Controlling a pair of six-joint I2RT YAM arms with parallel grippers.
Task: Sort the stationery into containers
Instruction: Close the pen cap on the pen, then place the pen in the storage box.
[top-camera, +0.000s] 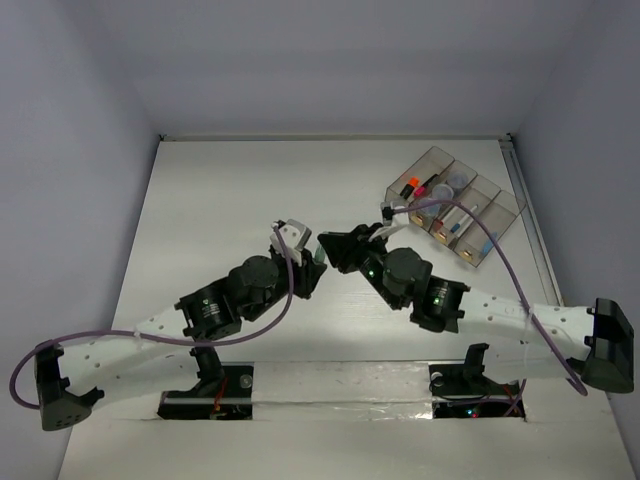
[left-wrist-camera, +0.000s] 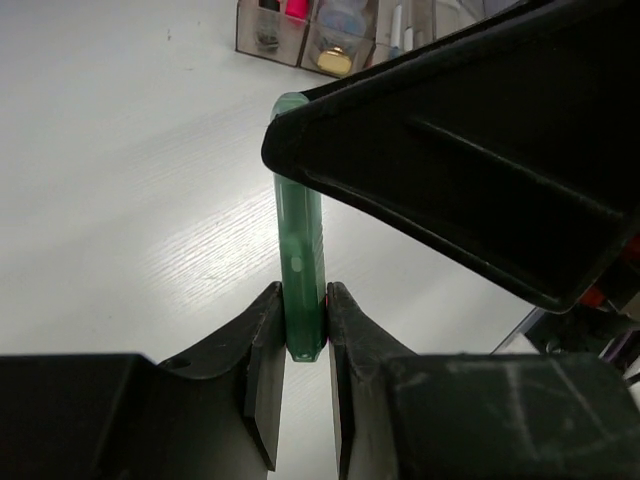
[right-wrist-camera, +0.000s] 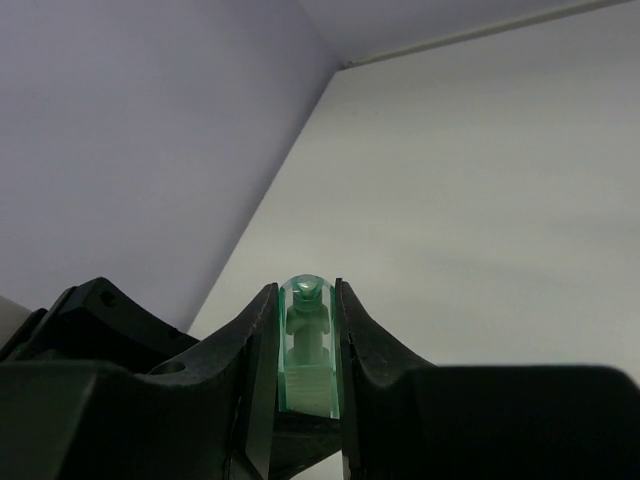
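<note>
Handling should be easy: the pale-green translucent plastic tube (left-wrist-camera: 300, 250), light, stiff, probably slick, is clenched across its barrel by left fingers (left-wrist-camera: 262, 345) and right fingers (right-wrist-camera: 260, 350), one at each end.

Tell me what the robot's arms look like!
The left arm and right arm match: long white tubes dotted with small holes, joined by chunky round black motor joints. A thin purple cable loops along each one. Tiny green lights glow on the right arm's joints. Each arm ends in black tapered fingers.
</note>
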